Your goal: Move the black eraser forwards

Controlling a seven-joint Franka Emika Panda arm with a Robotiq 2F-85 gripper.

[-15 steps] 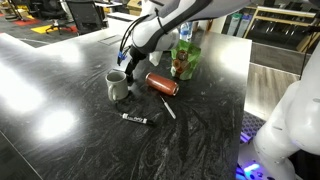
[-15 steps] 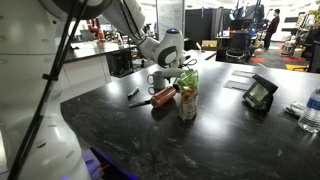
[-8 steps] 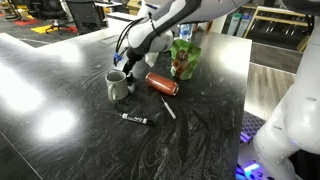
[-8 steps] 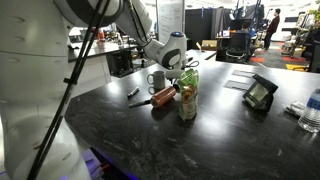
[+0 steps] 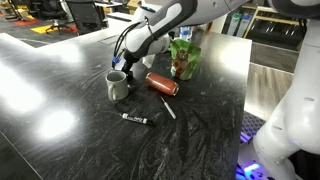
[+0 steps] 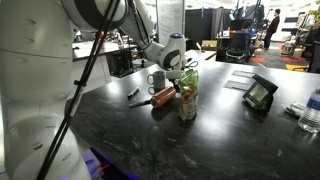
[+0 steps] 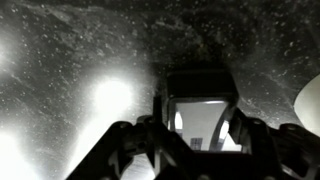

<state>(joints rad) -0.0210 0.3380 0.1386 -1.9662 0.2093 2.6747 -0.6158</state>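
Note:
In the wrist view the black eraser point(image 7: 198, 84) lies on the dark speckled table, a boxy block with a black top and a paler side facing the camera. My gripper point(image 7: 200, 128) straddles it, and each finger is still closing in on one side of the block. In both exterior views the gripper point(image 5: 133, 71) point(image 6: 171, 69) is lowered to the table close to the grey mug point(image 5: 118, 85) point(image 6: 157, 80), and the gripper hides the eraser there.
A red can point(image 5: 162, 84) point(image 6: 165, 96) lies on its side beside the mug. A green pouch point(image 5: 184, 58) point(image 6: 187, 95) stands close by. A black marker point(image 5: 135, 119) and a white stick point(image 5: 167, 108) lie nearer the front. A small stand point(image 6: 260, 93) sits further along the table.
The arm has come down a little and shifted slightly over the table close to the mug. The jaws have closed in from wide open towards the eraser.

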